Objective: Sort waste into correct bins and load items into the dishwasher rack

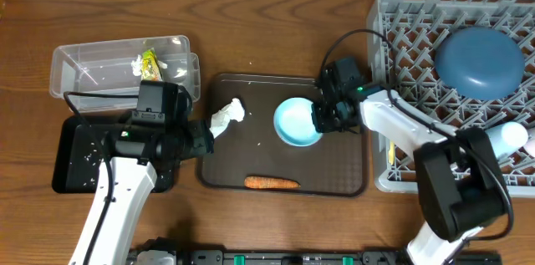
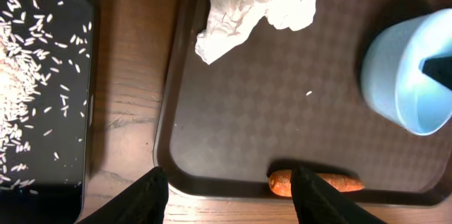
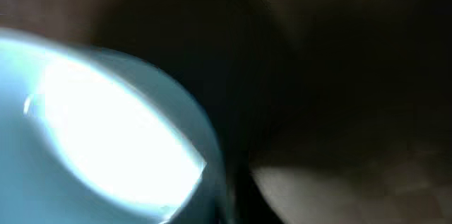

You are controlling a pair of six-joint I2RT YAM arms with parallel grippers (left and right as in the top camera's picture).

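Light blue cup (image 1: 294,123), bench centre: right claw (image 1: 323,119) at its rim, presumably for racking; closure unclear. Left claw (image 2: 227,183): wide apart, empty.

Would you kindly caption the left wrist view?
Open left hand near brown tray with tissue, carrot, blue cup; rice alongside.

Brown tray (image 1: 251,152) on wooden table (image 1: 276,22)

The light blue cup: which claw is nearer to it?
Right. The right claw is at the rim of the cup; the left claw is apart, beyond the tissue.
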